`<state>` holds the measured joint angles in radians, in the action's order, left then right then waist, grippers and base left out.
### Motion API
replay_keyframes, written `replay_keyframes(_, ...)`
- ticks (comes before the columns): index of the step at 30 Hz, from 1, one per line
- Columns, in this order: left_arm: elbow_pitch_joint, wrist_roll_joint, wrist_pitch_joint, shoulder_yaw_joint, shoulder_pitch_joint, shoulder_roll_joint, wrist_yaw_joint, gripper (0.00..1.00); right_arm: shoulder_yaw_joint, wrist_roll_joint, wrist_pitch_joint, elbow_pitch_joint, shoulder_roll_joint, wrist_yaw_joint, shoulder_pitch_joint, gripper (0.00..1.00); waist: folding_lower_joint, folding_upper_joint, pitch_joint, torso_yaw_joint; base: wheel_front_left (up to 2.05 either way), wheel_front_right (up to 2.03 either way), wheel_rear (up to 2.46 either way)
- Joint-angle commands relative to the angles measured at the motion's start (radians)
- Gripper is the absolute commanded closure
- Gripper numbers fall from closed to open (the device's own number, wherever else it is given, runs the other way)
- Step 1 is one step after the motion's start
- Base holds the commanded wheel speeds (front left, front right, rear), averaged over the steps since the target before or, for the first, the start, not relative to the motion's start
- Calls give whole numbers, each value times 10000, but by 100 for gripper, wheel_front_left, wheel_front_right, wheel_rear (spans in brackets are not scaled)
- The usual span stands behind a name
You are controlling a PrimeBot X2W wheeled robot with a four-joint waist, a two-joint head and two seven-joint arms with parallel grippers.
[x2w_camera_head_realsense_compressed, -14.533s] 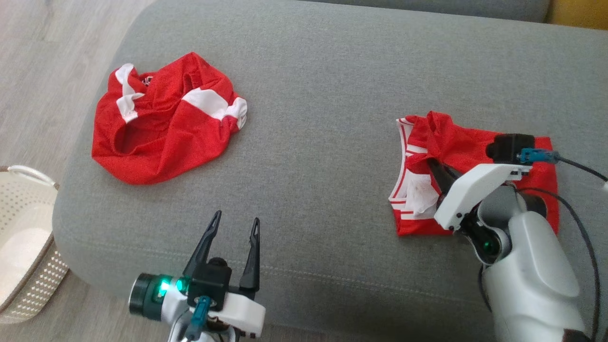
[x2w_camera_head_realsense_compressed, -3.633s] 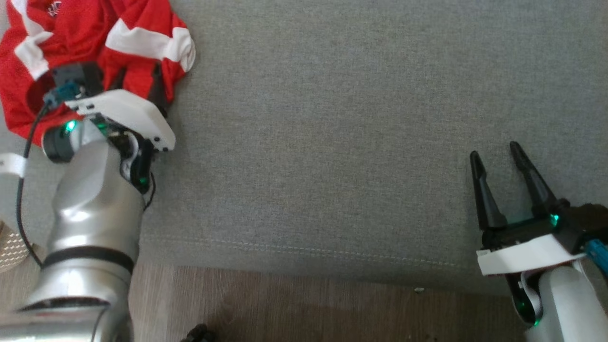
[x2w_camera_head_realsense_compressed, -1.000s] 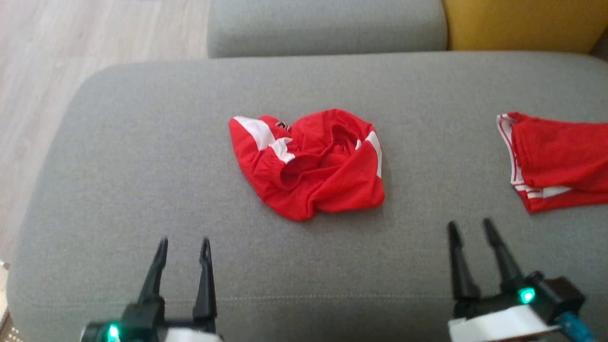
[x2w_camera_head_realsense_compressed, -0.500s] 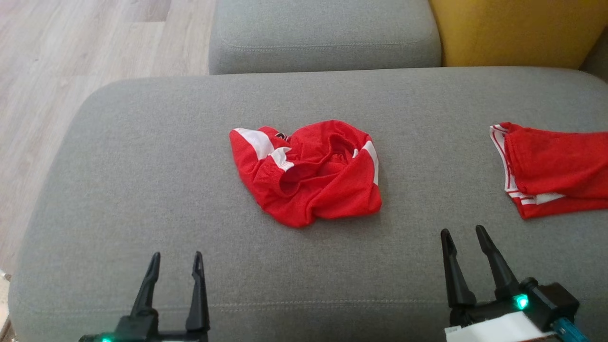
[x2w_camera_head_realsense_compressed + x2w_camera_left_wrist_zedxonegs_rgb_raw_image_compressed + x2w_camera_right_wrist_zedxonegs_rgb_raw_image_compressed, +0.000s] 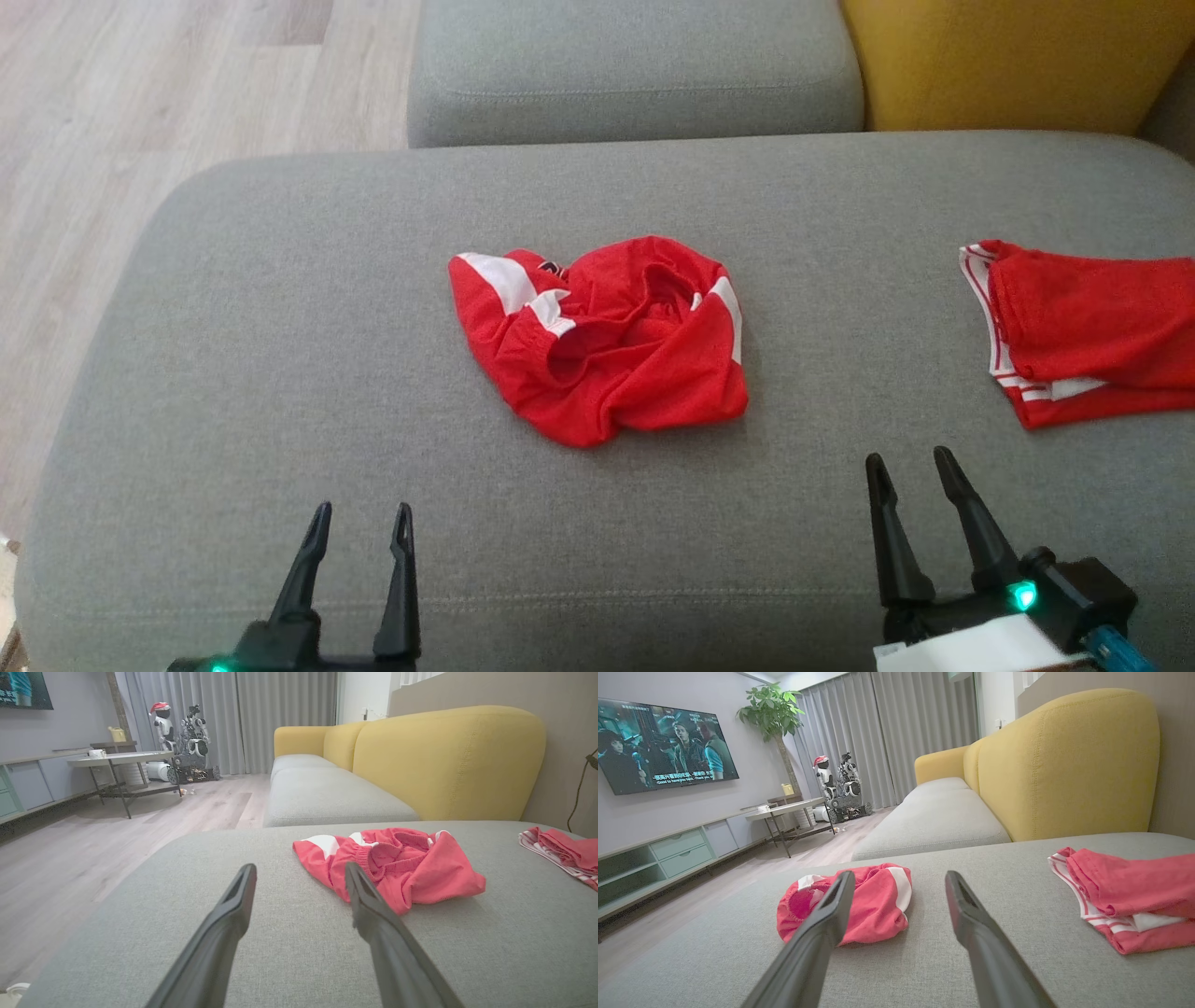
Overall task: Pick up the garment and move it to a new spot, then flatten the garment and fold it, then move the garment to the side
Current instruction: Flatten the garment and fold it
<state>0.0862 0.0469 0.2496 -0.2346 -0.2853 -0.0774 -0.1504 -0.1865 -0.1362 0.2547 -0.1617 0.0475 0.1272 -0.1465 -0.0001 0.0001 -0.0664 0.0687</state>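
**Head view.** The crumpled red-and-white garment (image 5: 602,341) lay in a heap at the middle of the grey cushion (image 5: 233,373). A second red garment (image 5: 1083,341), folded, rested well apart from it at the cushion's right edge. The left gripper (image 5: 362,511) and right gripper (image 5: 906,457) hovered near the front edge, jaws spread and empty, neither touching cloth. Some seconds earlier the heap lay near the cushion's left end with the left gripper down on it. It had since been carried to the centre and let go. In the last second the heap kept its shape, and only the camera's framing shifted slightly. The relocation step was therefore judged complete, with flattening and folding still to come, since the cloth remained bunched with its waistband turned in.

**Left wrist view.** The left gripper (image 5: 299,868) stood released above the cushion, pointing toward the near left edge of the garment (image 5: 411,872). The second red garment (image 5: 565,851) lay far to the right, below the yellow backrest (image 5: 448,760). A pale sliver (image 5: 9,990) at the lower-left corner may have been the rim of the basket seen beside the cushion earlier. Its contents could not be told.

**Right wrist view.** The right gripper (image 5: 899,876) was likewise spread and empty. The garment (image 5: 878,910) sat ahead to its left and the second red garment (image 5: 1129,891) to its right.
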Motion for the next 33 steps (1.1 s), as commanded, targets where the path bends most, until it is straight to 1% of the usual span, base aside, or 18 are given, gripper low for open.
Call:
replay_keyframes(1, 200, 128, 122, 440, 448, 126, 164, 0, -195, -76, 70, 279, 28, 35, 222, 0, 1, -1, 55, 11, 0, 0, 0)
replay_keyframes(4, -82, 478, 122, 524, 838, 128, 744, 0, -199, -40, 70, 256, 28, 35, 252, 0, 1, -1, 190, 53, 0, 0, 0)
replay_keyframes(7, -733, 883, 122, 546, 1547, -18, 1565, 0, -243, 68, 70, 241, 28, 35, 335, 0, 1, -1, 376, 61, 0, 0, 0)
replay_keyframes(9, -1194, 1132, 48, 500, 2228, -156, 2027, 0, -247, 138, 70, 261, 28, 35, 420, 0, 1, -1, 551, 38, 0, 0, 0)
replay_keyframes(11, -1376, 1506, -305, 449, 3022, -189, 2322, 0, -270, 223, 70, 301, 28, 35, 547, 0, 1, -1, 851, -44, 0, 0, 0)
replay_keyframes(14, -1484, 2271, -1240, 256, 4375, -178, 2612, 0, -187, 317, 70, 449, 64, 35, 884, 0, 1, -1, 1489, -153, 0, 0, 0)
replay_keyframes(16, -1639, 3017, -2107, 4, 5279, -160, 2728, 0, -144, 359, 70, 550, 95, 35, 1088, 0, 1, -1, 1921, -253, 0, 0, 0)
replay_keyframes(19, -1882, 4394, -3739, -564, 6637, -226, 2796, 0, -149, 418, 70, 639, 170, 35, 1346, 0, 1, -1, 2458, -395, 0, 0, 0)
replay_keyframes(22, -2275, 5435, -5198, -1088, 8045, -655, 2805, 0, -254, 483, 70, 659, 262, 35, 1623, 0, 1, -1, 2886, -563, 0, 0, 0)
replay_keyframes(25, -3118, 6225, -6401, -1079, 9251, -708, 2807, 0, -308, 473, 70, 632, 322, 35, 1880, 0, 1, -1, 3126, -785, 0, 0, 0)
replay_keyframes(28, -4076, 6718, -7504, -1123, 10242, -547, 2776, 0, -287, 459, 70, 581, 327, 35, 2031, 0, 1, -1, 3224, -994, 0, 0, 0)
replay_keyframes(30, -4633, 6866, -8228, -1263, 10761, -449, 2674, 0, -366, 432, 70, 532, 321, 35, 2115, 0, 1, -1, 3298, -1146, 0, 0, 0)
replay_keyframes(31, -4633, 6866, -8228, -1263, 10761, -449, 2674, 0, -366, 432, 70, 532, 321, 35, 2115, 0, 1, -1, 3298, -1146, 0, 0, 0)
replay_keyframes(33, -5093, 7028, -8839, -1368, 11188, -338, 2570, 0, -437, 418, 70, 508, 317, 35, 2206, 0, 1, -1, 3409, -1283, 0, 0, 0)
